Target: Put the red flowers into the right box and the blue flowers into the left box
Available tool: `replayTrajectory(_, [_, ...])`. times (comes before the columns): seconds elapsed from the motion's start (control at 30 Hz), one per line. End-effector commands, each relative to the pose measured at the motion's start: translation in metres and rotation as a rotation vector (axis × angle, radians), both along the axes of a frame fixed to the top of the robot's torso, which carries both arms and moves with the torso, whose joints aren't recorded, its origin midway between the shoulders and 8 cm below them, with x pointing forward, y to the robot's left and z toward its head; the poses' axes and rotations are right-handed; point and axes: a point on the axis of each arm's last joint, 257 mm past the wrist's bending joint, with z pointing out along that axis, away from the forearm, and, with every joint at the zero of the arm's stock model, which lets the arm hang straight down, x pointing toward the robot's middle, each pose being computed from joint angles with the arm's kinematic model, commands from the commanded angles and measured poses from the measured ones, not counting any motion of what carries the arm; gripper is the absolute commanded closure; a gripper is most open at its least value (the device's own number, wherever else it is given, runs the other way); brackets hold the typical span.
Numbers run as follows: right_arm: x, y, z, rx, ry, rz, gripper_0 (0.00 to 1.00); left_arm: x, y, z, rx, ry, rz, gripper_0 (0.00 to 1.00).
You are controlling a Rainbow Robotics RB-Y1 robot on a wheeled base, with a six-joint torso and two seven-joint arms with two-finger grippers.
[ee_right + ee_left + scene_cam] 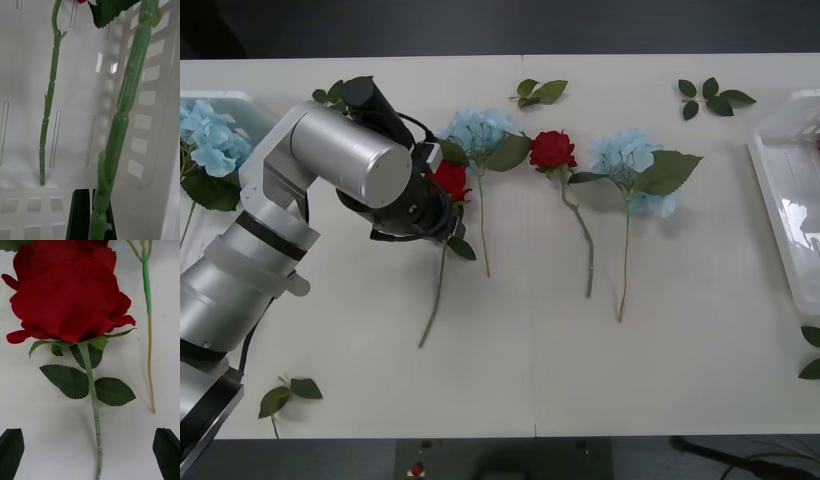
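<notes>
Left tool (90, 450): fingers spread wide, nothing between them. In the left wrist view the two black fingertips sit at the lower corners of the frame, and a red rose (69, 296) lies on the white bench (33, 420) between and beyond them. Its bloom fills the upper half of that frame; its stem runs straight down the middle to the lower edge, passing midway between the fingertips. So the stem's long axis lies roughly square to the line joining the fingers, which looks a fair set-up for closing across it.

In the front view this same rose (450, 180) lies at centre left, partly under the left arm's wrist, its stem trailing toward the lower left. Just beside it, to the right in the frame, is a blue hydrangea (478, 130); its yellowish stem also shows at the right side of the left wrist view, outside the fingers. Care needed not to catch it.

Further right in the front view: a second rose (552, 150), then a second hydrangea (625, 155). One hydrangea (210, 135) already lies in the left box (252, 100), upper left.

Right tool (90, 215): black fingers closed behind a green stem, over the ribbed floor of the right box (780, 195). Another stem lies there already.

Judgement: left arm is the nearer one to this rose.
</notes>
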Motion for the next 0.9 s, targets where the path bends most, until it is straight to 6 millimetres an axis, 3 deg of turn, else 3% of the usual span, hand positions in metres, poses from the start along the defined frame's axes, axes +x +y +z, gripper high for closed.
replayTrajectory(0.03, [0.022, 0.009, 0.016, -0.019, -0.058, 0.031, 0.91, 0.018, -0.005, 0.014, -0.004, -0.052, 0.009, 0.0])
replayTrajectory(0.07, [0.024, 0.01, 0.016, -0.019, -0.065, 0.031, 0.74, 0.018, -0.005, 0.011, 0.003, -0.056, 0.008, 0.0])
replayTrajectory(0.1, [0.025, 0.01, 0.017, -0.023, -0.069, 0.034, 0.63, 0.019, -0.005, 0.01, 0.006, -0.058, 0.008, 0.0])
replayTrajectory(0.13, [0.026, 0.01, 0.016, -0.025, -0.071, 0.036, 0.41, 0.02, -0.005, 0.007, 0.012, -0.061, 0.006, 0.0])
replayTrajectory(0.17, [0.026, 0.011, 0.017, -0.024, -0.076, 0.035, 0.28, 0.021, -0.004, 0.006, 0.018, -0.066, 0.007, 0.0])
replayTrajectory(0.27, [0.026, 0.012, 0.013, -0.024, -0.071, 0.038, 0.04, 0.021, -0.001, 0.0, 0.045, -0.07, 0.004, 0.0])
replayTrajectory(0.43, [0.026, 0.015, 0.011, -0.03, -0.063, 0.05, 0.0, 0.023, 0.001, -0.009, 0.065, -0.072, 0.003, 0.0])
replayTrajectory(0.6, [0.033, 0.035, 0.01, -0.007, -0.064, 0.089, 0.0, 0.026, 0.004, -0.018, 0.095, -0.079, 0.0, 0.0])
replayTrajectory(0.7, [0.043, 0.052, 0.017, 0.017, -0.08, 0.117, 0.0, 0.028, 0.004, -0.021, 0.103, -0.085, 0.006, 0.0])
replayTrajectory(0.9, [0.049, 0.057, 0.037, 0.119, -0.141, 0.09, 0.0, 0.03, 0.003, -0.024, 0.114, -0.091, 0.005, 0.0])
